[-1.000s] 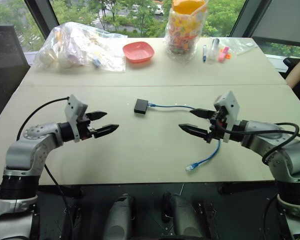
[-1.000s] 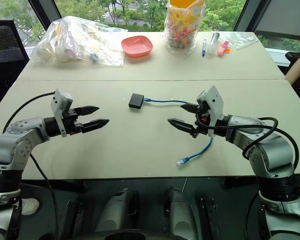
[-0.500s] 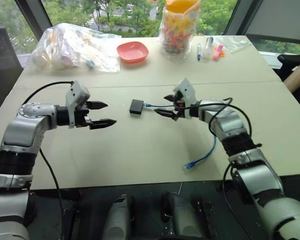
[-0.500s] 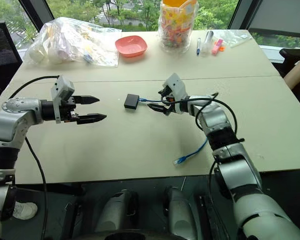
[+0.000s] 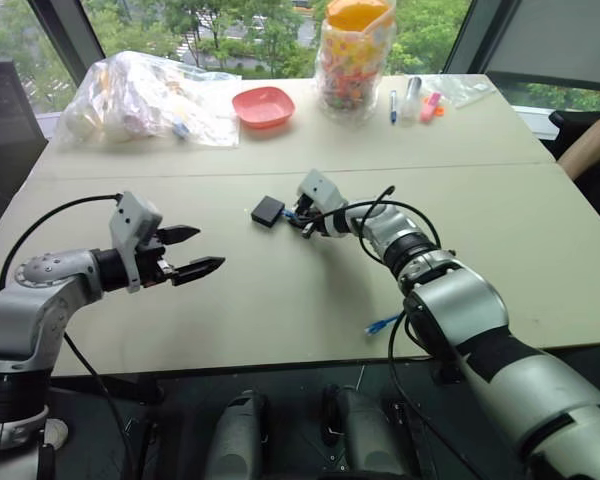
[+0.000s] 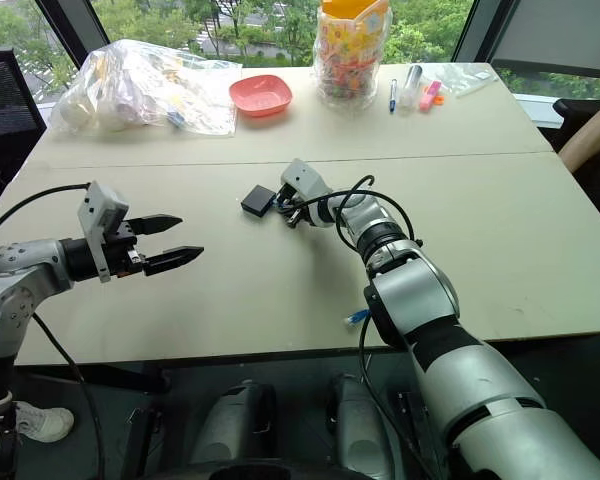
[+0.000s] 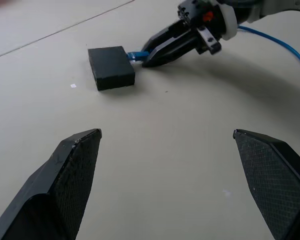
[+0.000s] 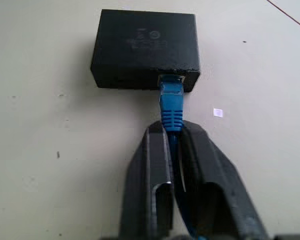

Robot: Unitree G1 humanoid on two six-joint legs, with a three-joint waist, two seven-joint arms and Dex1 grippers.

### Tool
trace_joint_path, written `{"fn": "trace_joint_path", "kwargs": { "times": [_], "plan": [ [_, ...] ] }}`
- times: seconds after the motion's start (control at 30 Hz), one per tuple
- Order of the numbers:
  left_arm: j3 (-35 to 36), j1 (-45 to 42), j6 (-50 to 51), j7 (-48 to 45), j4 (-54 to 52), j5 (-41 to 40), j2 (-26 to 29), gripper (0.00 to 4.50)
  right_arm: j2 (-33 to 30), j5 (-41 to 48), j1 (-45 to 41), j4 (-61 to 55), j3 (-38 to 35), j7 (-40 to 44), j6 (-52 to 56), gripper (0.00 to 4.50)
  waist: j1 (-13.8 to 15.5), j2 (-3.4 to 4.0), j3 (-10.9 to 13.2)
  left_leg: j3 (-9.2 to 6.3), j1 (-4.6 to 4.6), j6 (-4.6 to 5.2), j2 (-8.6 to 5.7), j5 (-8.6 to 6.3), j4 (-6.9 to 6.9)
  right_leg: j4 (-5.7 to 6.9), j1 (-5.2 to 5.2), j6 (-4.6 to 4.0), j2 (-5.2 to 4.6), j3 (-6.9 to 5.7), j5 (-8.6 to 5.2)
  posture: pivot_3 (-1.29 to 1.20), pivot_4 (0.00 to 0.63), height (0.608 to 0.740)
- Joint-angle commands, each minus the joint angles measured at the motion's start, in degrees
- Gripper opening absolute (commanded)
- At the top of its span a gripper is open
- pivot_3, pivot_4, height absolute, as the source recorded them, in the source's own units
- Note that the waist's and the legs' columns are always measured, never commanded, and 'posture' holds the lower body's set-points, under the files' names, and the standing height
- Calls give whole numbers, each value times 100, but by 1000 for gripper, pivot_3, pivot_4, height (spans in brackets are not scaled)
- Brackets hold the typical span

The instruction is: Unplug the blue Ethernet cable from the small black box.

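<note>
Blue Ethernet cable (image 8: 170,102): plugged into box port, mid-table.
Small black box (image 8: 144,49): flat on table, unrestrained.
Right gripper (image 8: 173,131): clamped on cable just behind plug boot.
Left gripper (image 7: 167,170): fingers apart, well short of box.
Risk: box likely dragged along with pull; latch possibly undepressed, cord slipping through fingers.

R hand (image 8: 172,150) fingers clamped together, arm stretched fwd; L hand (image 5: 192,252) fingers spread, hovering.

On the tabletop (image 6: 280,300), the small black box (image 6: 257,200) is met by the right gripper (image 6: 281,208), closed just beside it on the blue Ethernet cable (image 6: 356,318). The left gripper (image 6: 180,240) is held apart, fingers spread.
</note>
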Motion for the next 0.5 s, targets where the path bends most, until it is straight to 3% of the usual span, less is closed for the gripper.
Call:
{"fn": "trace_joint_path", "kwargs": {
  "times": [0.03,0.17,0.3,0.5],
  "plan": [
    [101,-63,-62,50,-74,-45,53,4426,-23,-411,-232,-44,92,-192,-425,55,0,0,0,0,2,0,1,0,0,0,1,0,0,0,0,0,150,740],
    [-89,-630,-421,-106,815,143,-40,4426,-491,-1232,-323,-317,617,-839,-1666,55,46,3,2,1,-3,0,-3,0,-3,-1,-5,0,-2,1,0,0,150,740],
    [-450,-2279,-833,-646,2966,270,-555,4426,-1202,-1815,-29,-1110,983,-1425,-3120,55,120,2,2,2,-21,0,-21,3,0,-7,-8,2,-4,0,0,0,150,740],
    [-593,-4415,-1312,-1837,6075,522,-1172,4426,-1873,-1824,355,-2184,774,-1744,-3900,55,5,-6,-1,24,-22,3,-26,4,-3,-3,-8,35,1,-1,8,0,150,740]
  ]
}}
